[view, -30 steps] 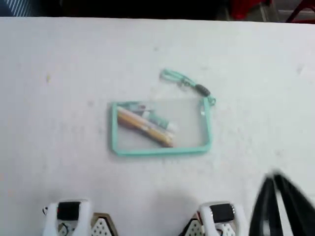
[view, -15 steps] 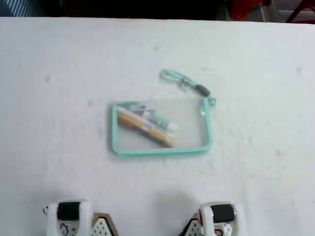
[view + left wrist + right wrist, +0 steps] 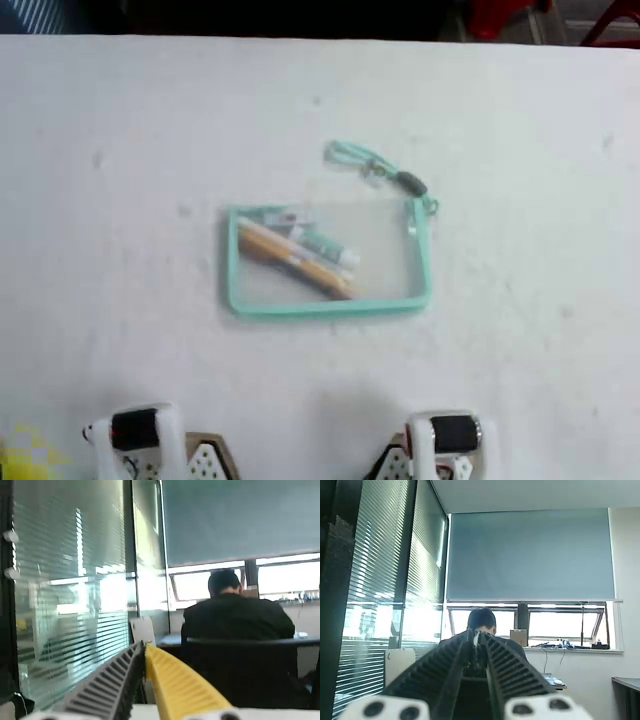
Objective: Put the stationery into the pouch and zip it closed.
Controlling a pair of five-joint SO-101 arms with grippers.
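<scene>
Left gripper (image 3: 144, 646): one grey finger and one yellow finger are pressed together with nothing between them. It is raised and aimed out into the room.
Right gripper (image 3: 476, 633): two dark ribbed fingers meet at their tips and pinch nothing. It is also raised and aimed out into the room.
Pouch (image 3: 385, 262): clear with a teal edge, it lies flat on the white table (image 3: 120, 200). It is well apart from both grippers, out ahead of the two arm bases (image 3: 445, 438).
Stationery (image 3: 297, 255): it is inside the pouch, at the end away from the cord. An orange-brown stick and a white-and-green one lie slanted and touching.
Cord (image 3: 372, 165): a teal loop on the table just beyond the pouch's far edge, joined at one corner.
Zip: I cannot tell whether it is drawn shut.
</scene>
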